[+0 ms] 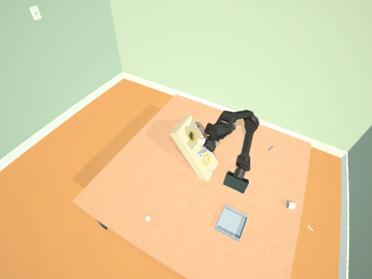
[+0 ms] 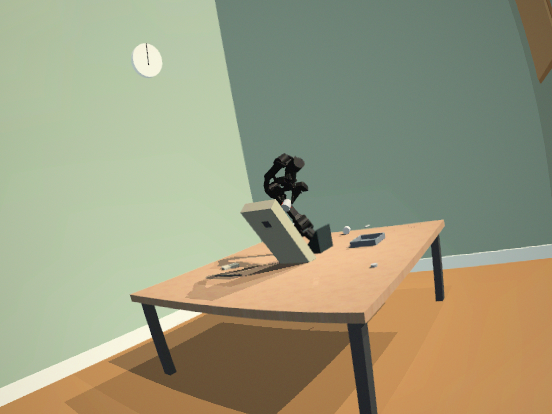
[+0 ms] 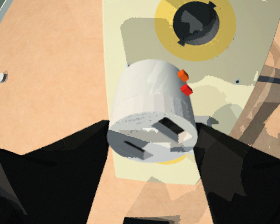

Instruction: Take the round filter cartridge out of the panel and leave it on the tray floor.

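The white round filter cartridge (image 1: 201, 141) (image 2: 286, 205) (image 3: 152, 102) is out of the panel, in front of its sloped face. Two dark slots show on its near end and small orange and red marks on its side. My gripper (image 3: 151, 129) is shut on the cartridge, one black finger on each side. The cream service panel (image 1: 213, 166) (image 2: 280, 237) (image 3: 112, 30) leans on the table. Its dark round socket (image 1: 191, 136) (image 3: 196, 23) is open inside a yellow ring. The grey tray (image 1: 232, 222) (image 2: 362, 244) is empty.
The robot base (image 1: 236, 182) (image 2: 322, 238) stands between panel and tray. A white cylinder (image 1: 291, 205) (image 2: 346, 230) stands near the table edge. A small white round piece (image 1: 147, 218) (image 2: 373, 265) and a small grey piece (image 1: 270, 147) lie on the table.
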Controlling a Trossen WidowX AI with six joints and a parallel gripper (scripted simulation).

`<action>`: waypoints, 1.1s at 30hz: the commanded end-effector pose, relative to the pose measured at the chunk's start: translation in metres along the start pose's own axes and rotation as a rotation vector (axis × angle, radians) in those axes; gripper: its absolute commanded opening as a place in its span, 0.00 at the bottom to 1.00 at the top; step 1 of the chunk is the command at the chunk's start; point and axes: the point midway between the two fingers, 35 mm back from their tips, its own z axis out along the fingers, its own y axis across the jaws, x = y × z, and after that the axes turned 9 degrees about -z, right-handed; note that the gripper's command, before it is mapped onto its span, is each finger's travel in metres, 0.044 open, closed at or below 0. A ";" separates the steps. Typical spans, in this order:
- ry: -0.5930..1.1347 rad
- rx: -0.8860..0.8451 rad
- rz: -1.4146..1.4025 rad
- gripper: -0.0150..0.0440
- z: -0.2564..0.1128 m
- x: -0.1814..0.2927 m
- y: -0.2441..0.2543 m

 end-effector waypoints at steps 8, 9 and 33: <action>0.032 0.029 0.026 0.25 0.009 -0.010 0.044; 0.036 0.032 0.028 0.25 0.010 -0.010 0.048; 0.008 -0.469 -0.735 0.25 -0.021 0.058 0.199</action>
